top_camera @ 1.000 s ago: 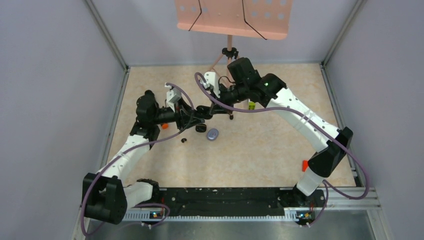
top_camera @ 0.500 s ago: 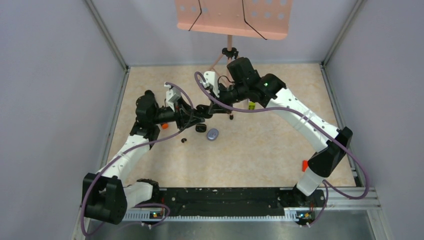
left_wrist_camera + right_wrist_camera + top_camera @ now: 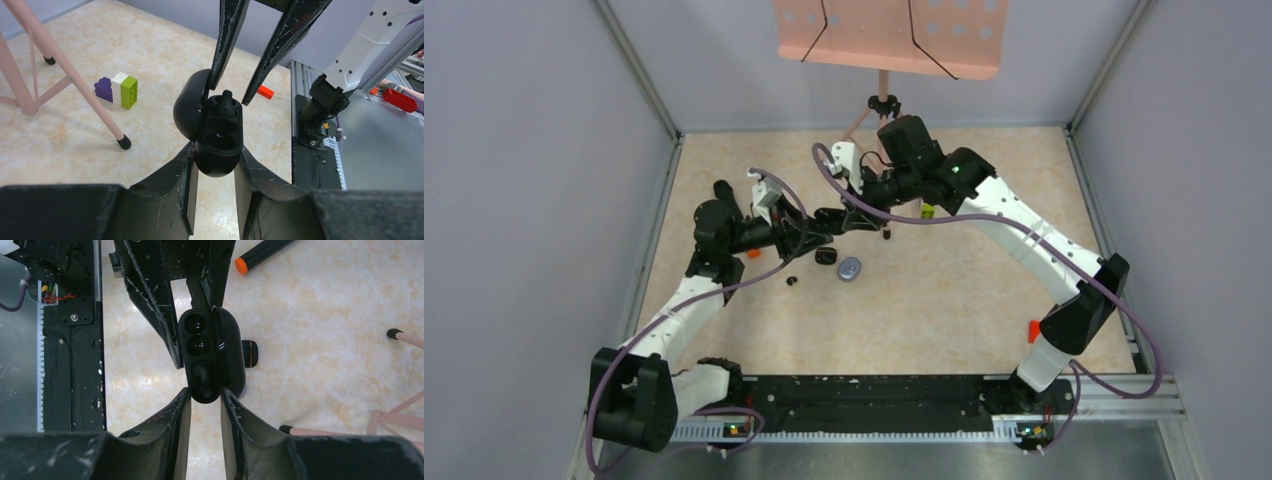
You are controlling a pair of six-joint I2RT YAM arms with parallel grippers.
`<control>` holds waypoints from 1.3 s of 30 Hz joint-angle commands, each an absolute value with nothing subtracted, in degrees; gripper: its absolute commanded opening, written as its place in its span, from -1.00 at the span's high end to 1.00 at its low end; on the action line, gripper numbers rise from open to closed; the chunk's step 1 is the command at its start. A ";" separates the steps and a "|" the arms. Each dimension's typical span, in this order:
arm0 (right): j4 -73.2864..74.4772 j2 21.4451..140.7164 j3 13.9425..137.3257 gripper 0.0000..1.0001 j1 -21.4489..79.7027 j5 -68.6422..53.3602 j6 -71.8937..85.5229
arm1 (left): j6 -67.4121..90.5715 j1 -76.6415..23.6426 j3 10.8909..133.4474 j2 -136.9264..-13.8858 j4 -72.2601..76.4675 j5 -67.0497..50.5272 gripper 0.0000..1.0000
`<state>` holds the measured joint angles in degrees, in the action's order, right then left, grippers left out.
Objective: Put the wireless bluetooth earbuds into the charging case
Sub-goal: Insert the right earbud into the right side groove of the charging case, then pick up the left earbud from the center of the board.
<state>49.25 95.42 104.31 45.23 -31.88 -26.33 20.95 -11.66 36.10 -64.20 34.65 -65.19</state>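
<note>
My left gripper (image 3: 215, 160) is shut on a black charging case (image 3: 218, 142), held above the table with its lid (image 3: 187, 107) open. A black earbud (image 3: 226, 98) sits in the case's end slot and pokes out a little. My right gripper (image 3: 205, 392) faces the left one. Its fingers (image 3: 227, 40) straddle that end of the case, a narrow gap apart, and do not visibly touch the earbud (image 3: 202, 374). In the top view both grippers (image 3: 834, 222) meet mid-table. A loose black earbud (image 3: 792, 281) lies on the table below them.
A second black case (image 3: 826, 257) and a pale purple case (image 3: 850, 269) lie just under the grippers. The pink stand's legs (image 3: 75, 85) stand close by. A green, white and purple block (image 3: 117, 90), a red block (image 3: 1034, 330) and an orange-capped marker (image 3: 260, 255) also lie on the table.
The left arm's elbow and wrist have shifted slightly, but its gripper has not moved. The two grippers stay together at the case.
</note>
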 commanded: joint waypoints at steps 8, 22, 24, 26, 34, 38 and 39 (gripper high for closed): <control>52.66 85.55 107.17 0.34 44.16 -29.10 -27.76 | 21.06 -9.99 35.33 -61.91 36.82 -63.57 1.00; 22.22 84.45 74.97 0.48 38.52 -34.70 -23.04 | 19.87 -0.58 38.33 -57.04 23.36 -57.24 1.00; 19.53 87.72 74.45 0.49 39.62 -35.53 -23.95 | 19.30 1.49 39.29 -56.38 19.76 -54.97 1.00; 17.85 91.14 74.65 0.50 41.33 -35.68 -25.72 | 19.39 3.39 39.95 -55.67 17.09 -53.54 1.00; 9.14 103.65 77.88 0.53 48.78 -32.75 -21.33 | 18.20 9.29 41.75 -54.25 10.37 -47.54 1.00; 6.56 108.60 80.70 0.50 52.18 -30.30 -18.65 | 18.79 11.85 42.21 -55.28 10.47 -42.87 1.00; 5.77 109.93 81.17 0.44 52.92 -29.45 -18.15 | 18.81 12.46 42.37 -55.55 10.88 -42.43 1.00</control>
